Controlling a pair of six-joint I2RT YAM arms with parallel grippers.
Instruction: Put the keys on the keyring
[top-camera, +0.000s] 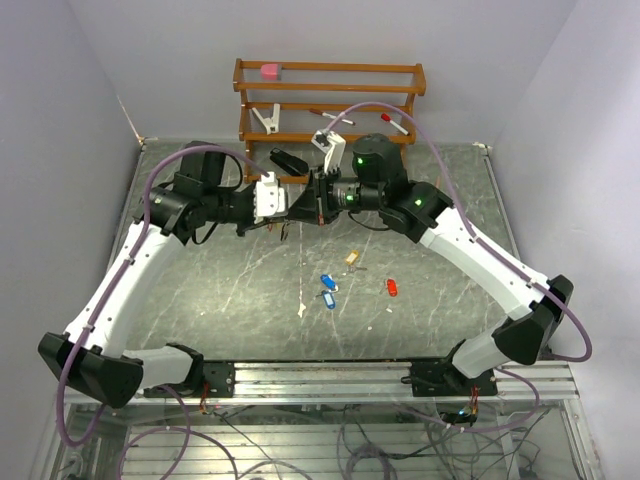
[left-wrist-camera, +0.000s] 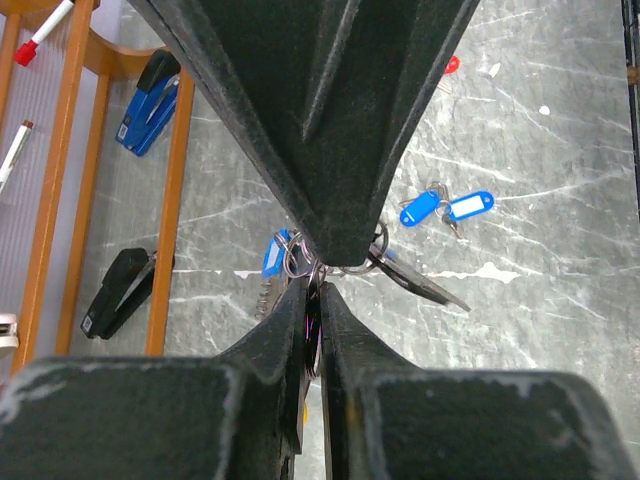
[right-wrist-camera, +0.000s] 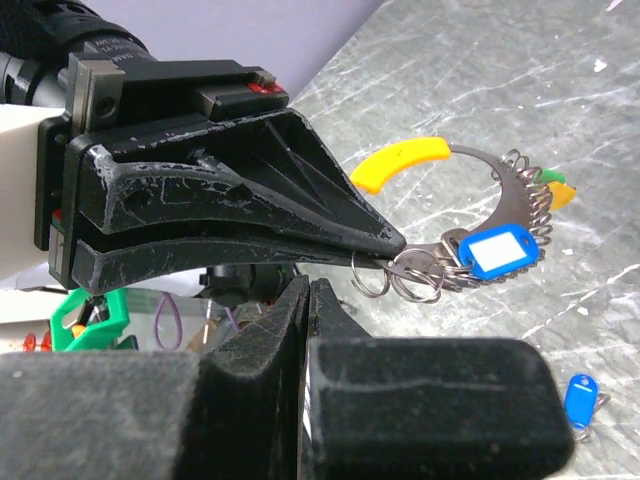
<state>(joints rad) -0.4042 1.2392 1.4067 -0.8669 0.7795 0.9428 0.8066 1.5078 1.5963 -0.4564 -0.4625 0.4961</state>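
Above the middle back of the table my two grippers meet tip to tip. The left gripper (left-wrist-camera: 315, 290) is shut on the keyring (right-wrist-camera: 503, 188), a grey wire loop with a yellow sleeve. A blue-tagged key (right-wrist-camera: 495, 250) and several other keys hang on the loop with small split rings. My right gripper (right-wrist-camera: 310, 285) is shut just above the left fingertip, and nothing shows between its fingers. Loose keys lie on the table: two blue-tagged ones (top-camera: 327, 290), a tan one (top-camera: 352, 257) and a red one (top-camera: 392, 287).
A wooden rack (top-camera: 330, 100) stands at the back edge with clamps and markers on it. A blue stapler (left-wrist-camera: 148, 100) and a black stapler (left-wrist-camera: 120, 290) lie by its rails. Grey walls close in the table's left and right sides.
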